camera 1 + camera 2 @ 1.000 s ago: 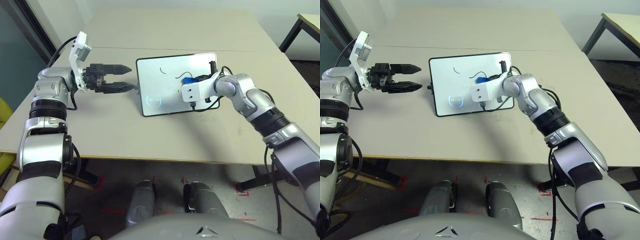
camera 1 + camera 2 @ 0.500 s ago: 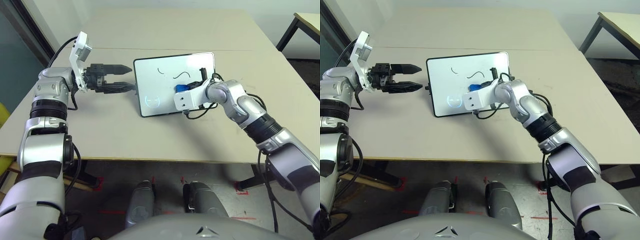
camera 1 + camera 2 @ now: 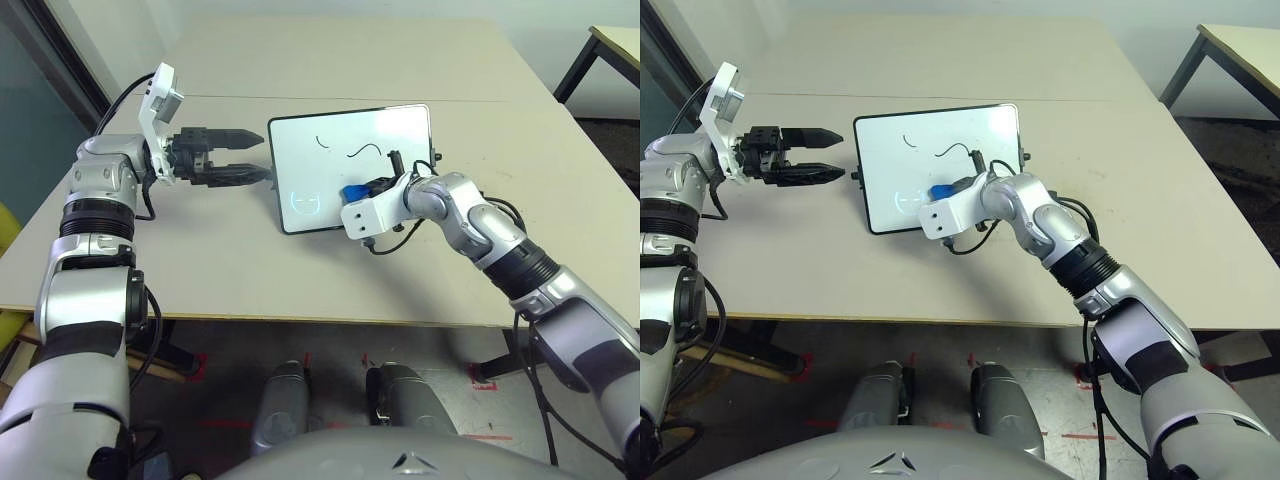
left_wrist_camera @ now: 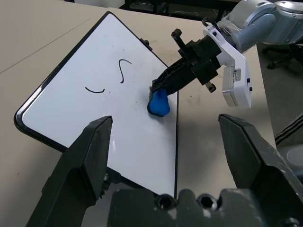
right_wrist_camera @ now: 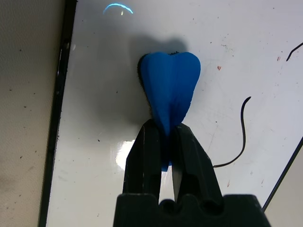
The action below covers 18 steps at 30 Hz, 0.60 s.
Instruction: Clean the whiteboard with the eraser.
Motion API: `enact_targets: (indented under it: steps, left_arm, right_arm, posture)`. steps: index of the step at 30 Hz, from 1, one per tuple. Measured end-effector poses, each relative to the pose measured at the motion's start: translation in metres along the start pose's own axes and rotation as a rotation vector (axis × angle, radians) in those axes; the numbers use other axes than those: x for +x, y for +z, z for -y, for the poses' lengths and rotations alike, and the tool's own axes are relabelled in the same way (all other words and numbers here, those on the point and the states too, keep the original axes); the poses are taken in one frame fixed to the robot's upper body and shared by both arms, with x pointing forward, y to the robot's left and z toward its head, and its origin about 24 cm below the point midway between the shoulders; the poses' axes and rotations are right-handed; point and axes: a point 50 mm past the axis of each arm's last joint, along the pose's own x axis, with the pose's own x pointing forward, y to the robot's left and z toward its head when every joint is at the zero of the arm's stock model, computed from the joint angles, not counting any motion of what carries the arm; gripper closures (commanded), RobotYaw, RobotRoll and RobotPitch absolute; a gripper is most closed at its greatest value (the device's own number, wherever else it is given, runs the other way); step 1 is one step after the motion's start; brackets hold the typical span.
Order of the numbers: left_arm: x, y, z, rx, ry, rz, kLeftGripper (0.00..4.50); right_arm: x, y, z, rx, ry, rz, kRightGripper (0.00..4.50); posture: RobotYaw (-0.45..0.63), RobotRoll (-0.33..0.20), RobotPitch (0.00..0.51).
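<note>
1. Right wrist view shows the right gripper (image 5: 164,142) clamped on the eraser (image 5: 169,84), squeezing the blue block so that it bulges beyond the fingertips and presses flat on the whiteboard (image 5: 227,42).
2. The whiteboard (image 3: 330,160) lies on the table (image 3: 200,260) around its middle, with its long axis running left to right; the eraser (image 3: 353,192) sits on the board's near half, close to the near edge.
3. Two black squiggles (image 3: 362,151) remain on the far half of the board, so they lie away from the robot, beyond the eraser; the wipe probably has to travel towards the far edge to reach them.
4. The left gripper (image 3: 250,155) hovers just beside the board's left edge, its fingers spread apart and holding nothing.
5. The right arm is the nearer one to the marks and already carries the tool.
</note>
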Motion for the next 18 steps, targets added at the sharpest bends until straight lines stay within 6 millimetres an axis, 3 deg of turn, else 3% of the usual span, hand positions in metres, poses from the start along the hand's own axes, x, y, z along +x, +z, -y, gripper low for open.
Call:
enact_targets:
  steps: [5, 13, 18]
  left_arm:
    - [0.0, 0.0, 0.0, 0.0, 0.0, 0.0, 0.0]
    - [0.0, 0.0, 0.0, 0.0, 0.001, 0.001, 0.0]
    - [0.0, 0.0, 0.0, 0.002, 0.002, 0.001, 0.0]
  right_arm:
    - [0.001, -0.012, 0.007, 0.011, -0.015, -0.034, 4.39]
    - [-0.011, -0.054, 0.021, 0.083, -0.06, -0.156, 4.39]
    - [-0.016, -0.065, 0.025, 0.113, -0.081, -0.178, 4.39]
  posture:
    - [0.14, 0.0, 0.065]
    - [0.13, 0.0, 0.066]
    - [0.13, 0.0, 0.068]
